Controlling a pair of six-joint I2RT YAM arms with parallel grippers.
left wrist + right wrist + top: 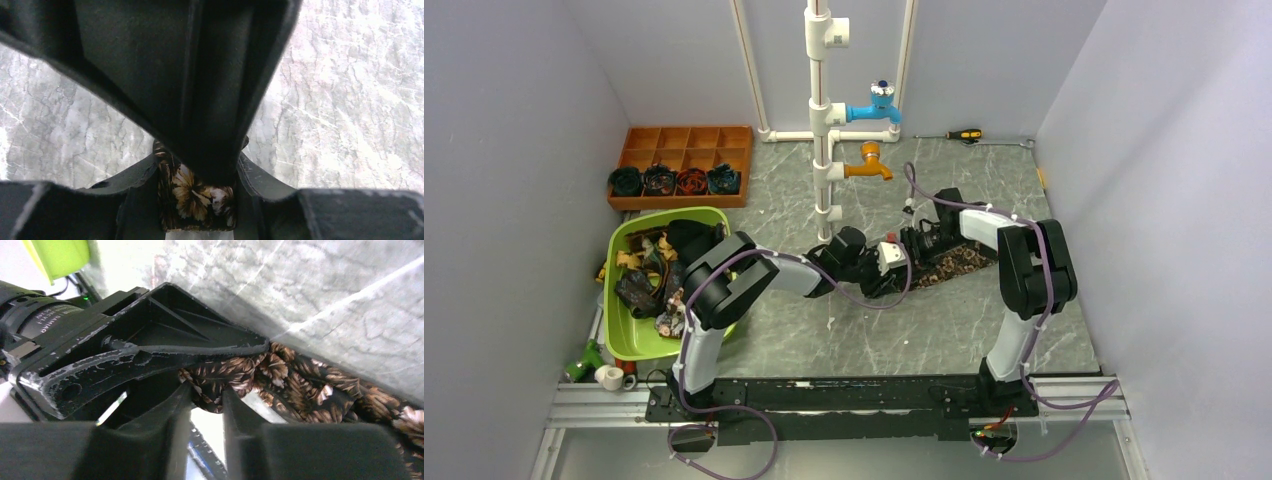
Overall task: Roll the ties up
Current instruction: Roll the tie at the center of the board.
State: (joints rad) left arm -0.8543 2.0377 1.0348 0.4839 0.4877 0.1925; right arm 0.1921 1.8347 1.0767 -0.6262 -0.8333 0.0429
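from above, two arms meet over the tabletop [874, 335], where one brown-patterned tie [959, 262] lies stretched out. the left tool [886, 262] and right tool [921, 243] sit together at its left end. four rolled ties [660, 180] fill the near row of one wooden tray [686, 138]. one green tub [639, 345] holds loose ties [649, 275], several it seems, too tangled to count.

left wrist view: the left tool's two fingers [142, 200] clamp the flowered fabric.

right wrist view: the right tool's two fingers [167, 425] stand apart with a fold of the tie between them; whether they pinch it i cannot tell.
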